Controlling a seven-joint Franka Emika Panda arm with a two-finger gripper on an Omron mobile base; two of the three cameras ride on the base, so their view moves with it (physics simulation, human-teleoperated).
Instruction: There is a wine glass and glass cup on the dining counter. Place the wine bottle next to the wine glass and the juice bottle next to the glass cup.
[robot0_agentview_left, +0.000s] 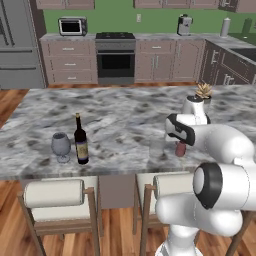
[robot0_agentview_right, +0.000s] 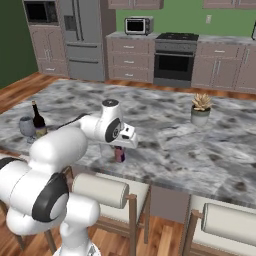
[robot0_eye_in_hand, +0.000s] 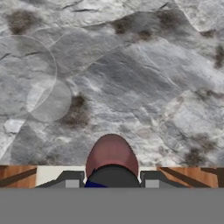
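Pincer, left base view: two-finger dark gripper (robot0_agentview_left: 180, 146) at the end of the white arm reaches down onto the small squat reddish-pink juice bottle with a dark blue cap (robot0_agentview_left: 180, 149), near the front edge of the long grey-and-white marbled dining counter (robot0_agentview_left: 120, 112).
Juice bottle, left base view: upright on the dining counter, just right of the nearly see-through straight-sided glass cup (robot0_agentview_left: 156, 148); whether the two touch cannot be told.
Wine bottle, left base view: tall dark bottle with a slim neck and pale label (robot0_agentview_left: 81, 141) stands upright on the dining counter, far left of the juice bottle.
Wine glass, left base view: clear greyish stemmed glass with a round bowl (robot0_agentview_left: 61, 146) stands just left of the wine bottle.
Plant, left base view: small potted succulent in a pale pot (robot0_agentview_left: 203, 92) sits on the dining counter, behind the juice bottle.
Stools, left base view: wooden bar stools with pale cushioned backs (robot0_agentview_left: 55, 194) stand under the counter's front edge.
Pincer, right base view: gripper (robot0_agentview_right: 120, 148) hangs over the juice bottle (robot0_agentview_right: 119, 154), whose lower body shows beneath the hand.
Wine pair, right base view: wine bottle (robot0_agentview_right: 38, 123) and wine glass (robot0_agentview_right: 26, 125) stand side by side, far left of the juice bottle.
Pincer, hand view: fingertips (robot0_eye_in_hand: 71, 180) sit on either side of the juice bottle (robot0_eye_in_hand: 112, 154), closed against its cap.
Glass cup, hand view: faint round rim and base (robot0_eye_in_hand: 30, 83) lie up-left of the juice bottle, a clear gap between them.
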